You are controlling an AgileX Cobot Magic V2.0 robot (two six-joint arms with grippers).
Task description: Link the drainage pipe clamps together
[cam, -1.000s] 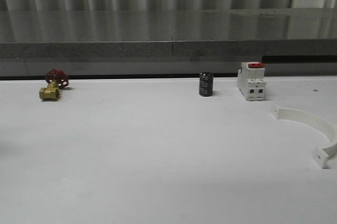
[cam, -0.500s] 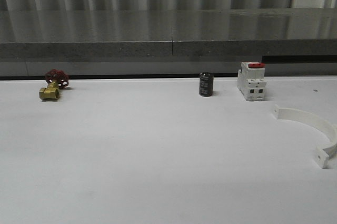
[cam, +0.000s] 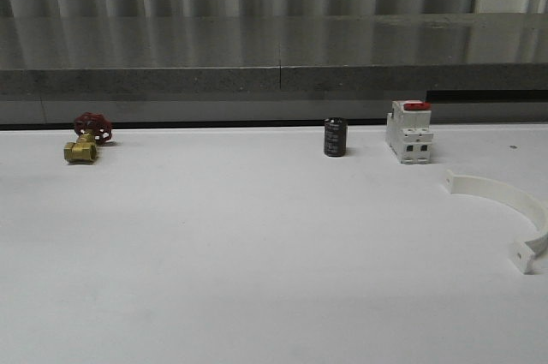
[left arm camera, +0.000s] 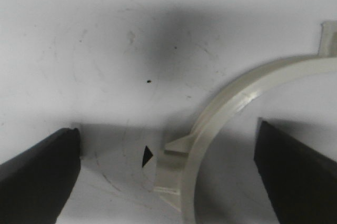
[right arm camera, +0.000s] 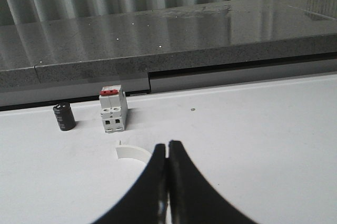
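White plastic clamp halves lie apart: one [cam: 514, 210] far right on our worktop [cam: 257, 253], the other [left arm camera: 226, 129] between our wide left fingers [left arm camera: 37, 176]. Our right fingers [right arm camera: 167, 182] are pressed together, empty. Closing off-centre could flick that band away across the smooth white surface; grey ledge [cam: 274, 56] behind.

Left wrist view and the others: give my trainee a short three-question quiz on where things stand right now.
1. True or false: the left tool is shut on the white semicircular plastic clamp band.
2. In the front view, what stands between the brass valve with red handwheel and the white boxy breaker with red switch?
A. black cylindrical capacitor
B. a blue cup
3. Fill in: the right tool's jaws are ____.

Key: 1 false: open, jaws on either side of the band. 2 A. 3 shut, holding nothing.
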